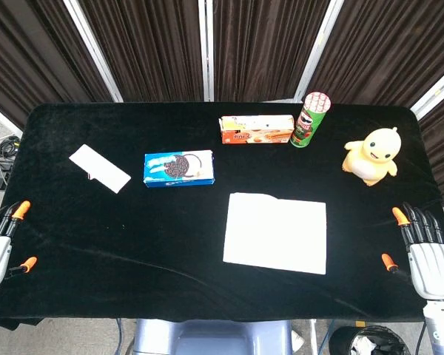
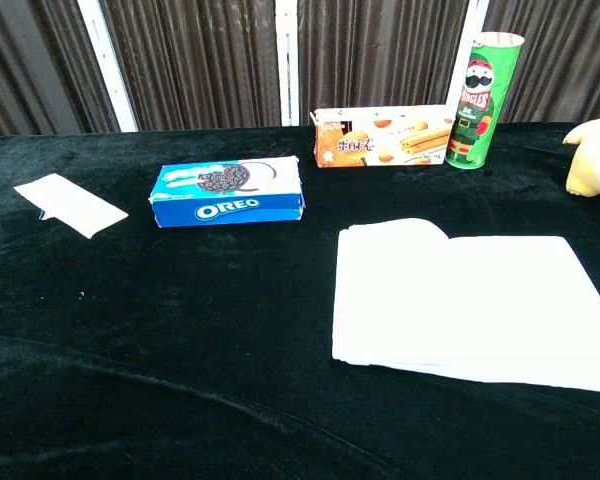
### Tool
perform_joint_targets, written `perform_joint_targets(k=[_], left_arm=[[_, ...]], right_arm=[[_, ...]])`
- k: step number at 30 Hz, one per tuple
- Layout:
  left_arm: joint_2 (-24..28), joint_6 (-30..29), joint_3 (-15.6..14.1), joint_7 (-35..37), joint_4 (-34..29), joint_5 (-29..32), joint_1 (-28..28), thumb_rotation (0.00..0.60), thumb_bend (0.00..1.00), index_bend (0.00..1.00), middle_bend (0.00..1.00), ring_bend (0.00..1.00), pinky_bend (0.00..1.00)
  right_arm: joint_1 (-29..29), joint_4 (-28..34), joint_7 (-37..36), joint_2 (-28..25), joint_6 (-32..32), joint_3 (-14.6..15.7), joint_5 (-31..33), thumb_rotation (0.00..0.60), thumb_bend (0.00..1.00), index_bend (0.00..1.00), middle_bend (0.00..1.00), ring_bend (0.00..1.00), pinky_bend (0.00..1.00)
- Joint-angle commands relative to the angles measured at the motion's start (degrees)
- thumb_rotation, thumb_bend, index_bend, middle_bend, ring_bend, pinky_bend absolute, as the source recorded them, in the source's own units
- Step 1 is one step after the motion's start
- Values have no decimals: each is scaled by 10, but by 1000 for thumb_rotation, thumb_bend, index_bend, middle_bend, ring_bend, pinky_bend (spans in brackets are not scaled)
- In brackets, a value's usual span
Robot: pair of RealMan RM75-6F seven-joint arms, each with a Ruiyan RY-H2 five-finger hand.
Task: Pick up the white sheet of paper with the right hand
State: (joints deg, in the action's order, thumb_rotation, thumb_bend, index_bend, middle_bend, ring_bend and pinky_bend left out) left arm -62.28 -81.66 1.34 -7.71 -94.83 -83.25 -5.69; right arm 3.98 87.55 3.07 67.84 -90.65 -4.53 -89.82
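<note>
The white sheet of paper (image 1: 276, 231) lies flat on the black table, right of centre near the front; the chest view shows this sheet of paper (image 2: 470, 302) with its far left corner slightly lifted. My right hand (image 1: 424, 248) hovers at the table's right front edge, well to the right of the sheet, fingers spread and holding nothing. At the left front edge, my left hand (image 1: 1, 240) is likewise spread and empty. Neither hand appears in the chest view.
A blue Oreo box (image 1: 179, 168) lies left of centre. Behind the sheet are an orange biscuit box (image 1: 256, 129) and a green Pringles can (image 1: 310, 120). A yellow duck toy (image 1: 371, 154) sits at the back right. A small white card (image 1: 99, 168) lies at the left.
</note>
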Motion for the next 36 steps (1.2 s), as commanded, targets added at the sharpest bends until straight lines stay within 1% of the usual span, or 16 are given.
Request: perform_joint_targets(k=[1,15,22,25,30,33,36], left_arm=[[1,1,0,2,0,1,0,600,181,0,0,0,0],[6,-4,3,12,1,3,1,600,182,0,0,0,0],[8,-14,-1,11,-6,-3,8,600,182,0,0,0,0],[8,-17,0,12,-6,-2,10,600,183,0,0,0,0],[7,-15,4,12,-5,2,7,600,184,0,0,0,0],[6,-14,5,9,-4,2,5,600,184,0,0,0,0],[4,-9,6,6,-3,6,4,600,184,0,0,0,0]], right_arm=[[0,0,0,0,2,0,1,600,137,0,0,0,0],[5,-2,-12,1,16,1,6,600,136,0,0,0,0],[19,7,-20,5,35,-7,13,600,136,0,0,0,0],[39,33,-4,7,60,-15,17,600,136,0,0,0,0],[77,102,44,13,110,-33,37,600,135,0,0,0,0],[97,140,73,24,137,-40,53,600,136,0,0,0,0],[117,183,100,45,168,-41,72,600,136,0,0,0,0]])
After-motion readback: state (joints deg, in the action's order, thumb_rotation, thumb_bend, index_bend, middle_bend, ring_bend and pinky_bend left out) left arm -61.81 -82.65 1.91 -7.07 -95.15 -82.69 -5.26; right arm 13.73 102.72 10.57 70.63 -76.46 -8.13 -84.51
